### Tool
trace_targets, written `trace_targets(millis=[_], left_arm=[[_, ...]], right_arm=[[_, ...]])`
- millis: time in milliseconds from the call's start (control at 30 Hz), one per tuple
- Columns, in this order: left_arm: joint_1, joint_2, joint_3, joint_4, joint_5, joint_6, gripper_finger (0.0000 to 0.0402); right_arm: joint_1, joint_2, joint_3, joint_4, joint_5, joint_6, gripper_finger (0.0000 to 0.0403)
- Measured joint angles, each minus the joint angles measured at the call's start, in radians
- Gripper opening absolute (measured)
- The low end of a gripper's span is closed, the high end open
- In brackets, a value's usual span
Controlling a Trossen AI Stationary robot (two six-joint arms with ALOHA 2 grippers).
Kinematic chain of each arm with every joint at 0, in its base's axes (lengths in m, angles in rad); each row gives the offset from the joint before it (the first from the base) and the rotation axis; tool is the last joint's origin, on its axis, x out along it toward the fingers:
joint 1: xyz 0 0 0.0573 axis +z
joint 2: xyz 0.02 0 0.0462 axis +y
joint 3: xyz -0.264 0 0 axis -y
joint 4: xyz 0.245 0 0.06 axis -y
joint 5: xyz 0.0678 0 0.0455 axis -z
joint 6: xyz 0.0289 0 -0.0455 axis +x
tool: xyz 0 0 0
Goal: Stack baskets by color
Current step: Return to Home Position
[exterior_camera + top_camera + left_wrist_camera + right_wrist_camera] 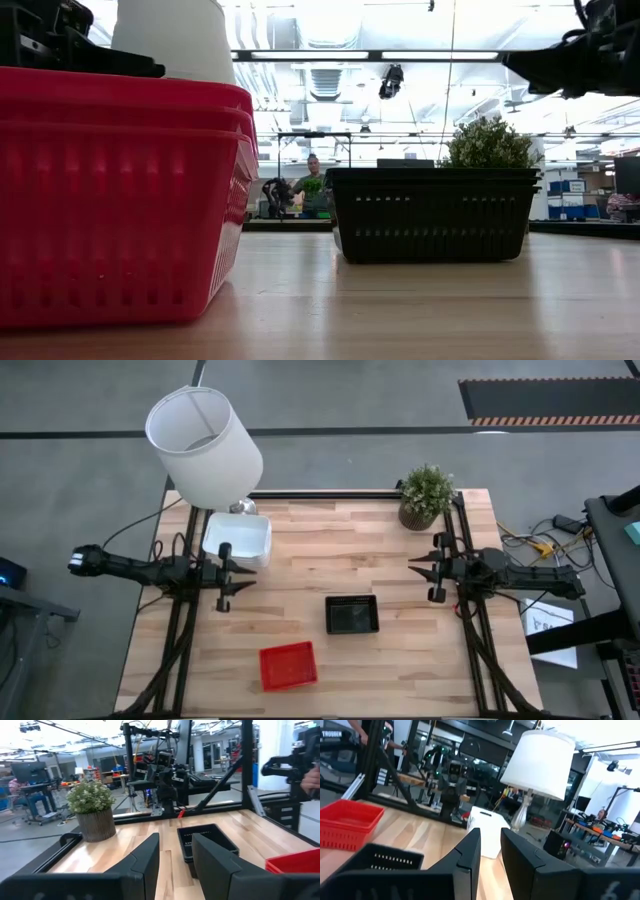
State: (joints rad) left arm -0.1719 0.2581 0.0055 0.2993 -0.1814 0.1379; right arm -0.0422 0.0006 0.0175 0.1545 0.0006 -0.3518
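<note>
Three lots of baskets rest bottom-down on the wooden table. The white baskets [237, 540] are at the far left under the lamp, the black baskets [352, 614] sit in the middle, and the red baskets [288, 665] are near the front edge. In the low view the red baskets [120, 200] show nested rims. The black baskets [205, 842] also look nested. My left gripper [245, 575] is drawn back at the table's left side, level, open and holding nothing. My right gripper [415, 570] is drawn back at the right side, with a narrow gap between its fingers and nothing in it.
A white lampshade [205, 445] stands over the far left corner beside the white baskets. A potted plant [427, 495] sits at the far right. Black frame rails run along the table's left and right sides. Bare wood lies between the two grippers. A person [313, 180] is far off in the room.
</note>
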Motion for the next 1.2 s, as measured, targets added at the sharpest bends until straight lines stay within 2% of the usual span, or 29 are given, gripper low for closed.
trace_targets(millis=[333,467,800,1200], left_arm=[[0.000,0.004,0.003,0.006,-0.018,0.000,0.0099],[0.000,0.011,0.003,0.005,-0.018,0.000,0.0099],[0.000,0.035,0.003,0.006,-0.018,0.000,0.0099],[0.000,0.060,0.003,0.006,-0.018,0.000,0.0099]], right_arm=[[0.000,0.000,0.003,0.040,0.000,0.003,0.0068],[0.000,0.003,0.003,0.027,0.001,0.079,0.0068],[0.000,0.015,0.023,-0.135,0.000,0.182,0.0068],[0.000,0.055,0.023,-0.158,0.000,0.184,0.0068]])
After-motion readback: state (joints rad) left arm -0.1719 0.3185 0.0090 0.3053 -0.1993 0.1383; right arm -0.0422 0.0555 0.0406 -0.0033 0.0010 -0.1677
